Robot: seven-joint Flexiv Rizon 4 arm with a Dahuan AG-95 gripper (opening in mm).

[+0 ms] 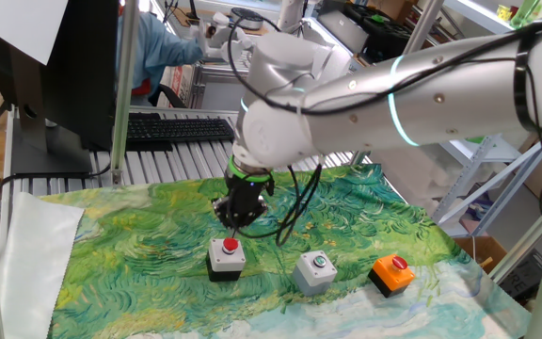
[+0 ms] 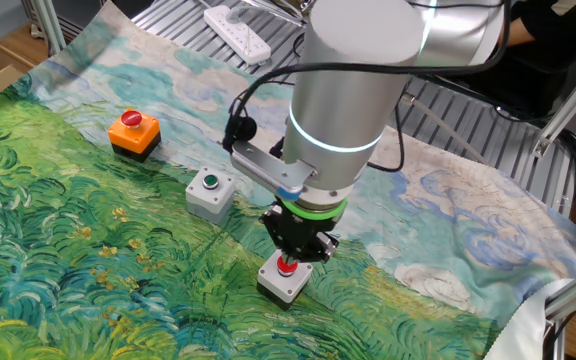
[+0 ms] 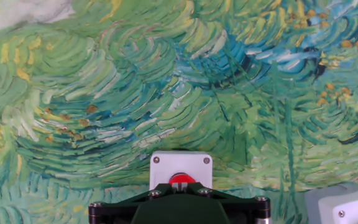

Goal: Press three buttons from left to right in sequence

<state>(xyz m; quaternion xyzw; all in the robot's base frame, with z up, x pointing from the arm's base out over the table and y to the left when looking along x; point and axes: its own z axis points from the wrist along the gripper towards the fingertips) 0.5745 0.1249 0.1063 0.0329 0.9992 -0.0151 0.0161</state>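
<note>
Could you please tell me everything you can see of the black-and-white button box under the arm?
The black-and-white box is a small square push-button box with a white lid over a black base and screws at the lid's corners. A round red button sits in the middle of the lid. It looks like plastic. It stands flat and upright on the green painted cloth, at the left end of the row, apart from the grey box. The tool is right over the button; whether it touches cannot be told.

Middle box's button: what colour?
Green button on the grey box, clearest in the other fixed view.
</note>
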